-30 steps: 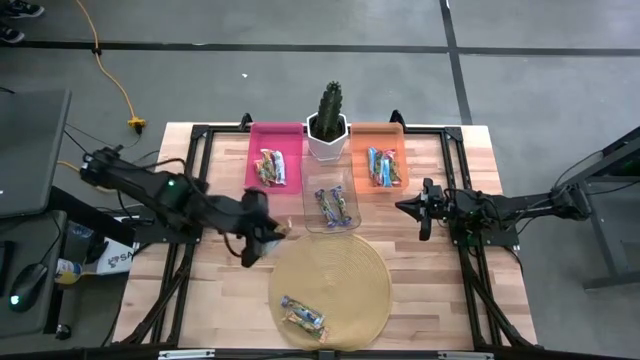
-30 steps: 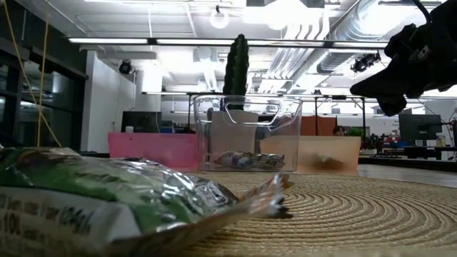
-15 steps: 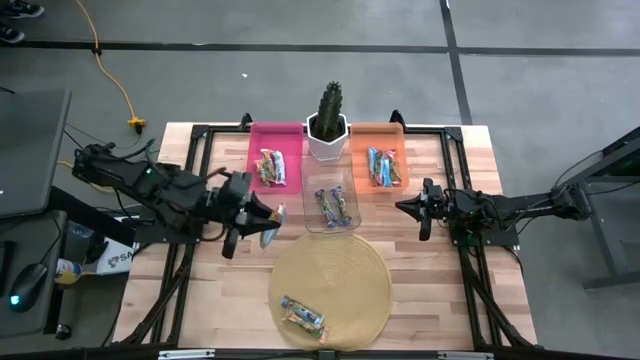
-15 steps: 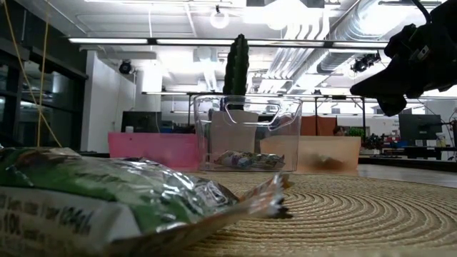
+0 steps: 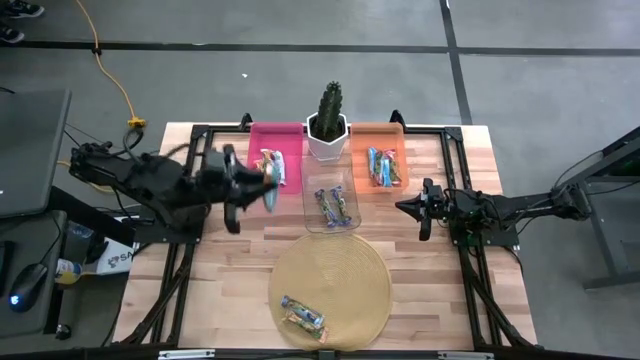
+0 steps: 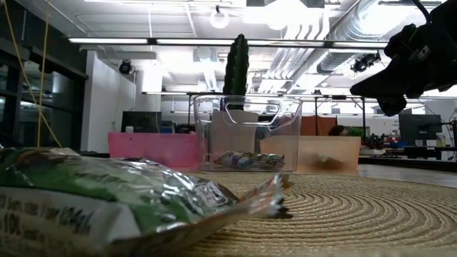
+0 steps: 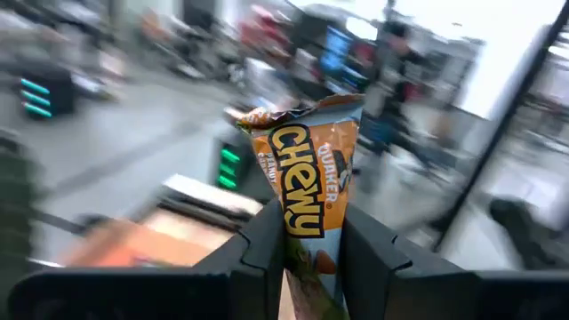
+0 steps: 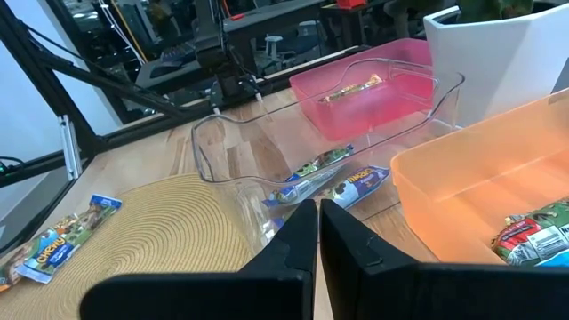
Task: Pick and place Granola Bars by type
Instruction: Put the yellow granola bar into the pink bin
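Observation:
My left gripper [image 5: 262,192] hangs in the air at the near edge of the pink bin [image 5: 275,132], shut on one granola bar [image 7: 311,169] in an orange and blue "Chewy" wrapper. Several bars lie in the pink bin, in the orange bin [image 5: 378,135] and in the clear bin [image 5: 332,180]. Two more bars [image 5: 302,316] lie flat on the round woven mat [image 5: 350,270]; one of them fills the low view's foreground [image 6: 107,207]. My right gripper [image 5: 402,207], shut and holding nothing, hovers to the right of the clear bin [image 8: 222,133]. My left gripper pinches the bar between its two fingers [image 7: 267,240] at the wrapper's lower part [image 7: 307,233]. The rest of the bar sticks out past the fingertips, its crimped end [image 7: 293,111] farthest from them. The fingers lie about level, pointing toward the table's right. The bar is lifted clear of the table.
A cactus in a white pot [image 5: 327,130] stands between the pink and orange bins, right behind the clear bin. Bare wooden table [image 5: 430,280] lies on both sides of the mat. Black frame rails [image 5: 215,140] run along the table's edges.
My left gripper has carried the bar from the mat's far-left rim toward the table's far edge, up beside the pink bin, and has turned from slanting toward the near edge to pointing at the table's right. The bar stayed shut in its fingers. The right arm kept still.

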`<move>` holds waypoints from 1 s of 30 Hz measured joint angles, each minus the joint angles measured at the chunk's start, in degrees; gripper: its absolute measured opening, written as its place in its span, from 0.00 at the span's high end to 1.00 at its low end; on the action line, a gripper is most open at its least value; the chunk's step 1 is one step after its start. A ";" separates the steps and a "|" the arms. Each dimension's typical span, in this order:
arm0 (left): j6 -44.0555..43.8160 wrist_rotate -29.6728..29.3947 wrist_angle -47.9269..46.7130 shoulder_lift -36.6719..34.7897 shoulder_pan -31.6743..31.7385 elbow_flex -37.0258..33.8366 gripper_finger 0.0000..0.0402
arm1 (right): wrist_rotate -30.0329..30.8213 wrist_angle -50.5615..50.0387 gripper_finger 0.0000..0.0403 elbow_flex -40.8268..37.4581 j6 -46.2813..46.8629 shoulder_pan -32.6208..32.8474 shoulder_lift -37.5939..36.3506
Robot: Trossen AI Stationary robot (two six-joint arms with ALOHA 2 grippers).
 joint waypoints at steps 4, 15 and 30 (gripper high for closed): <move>5.79 -14.61 4.14 -0.16 0.00 0.00 0.79 | 0.02 0.00 1.00 0.00 0.07 0.00 0.00; 20.45 -44.06 4.96 0.40 3.42 0.00 0.79 | 0.02 0.00 1.00 0.01 -0.01 0.00 0.00; 2.53 -30.03 -11.32 3.21 32.03 0.09 0.79 | 0.02 0.00 1.00 0.00 -0.01 0.00 0.00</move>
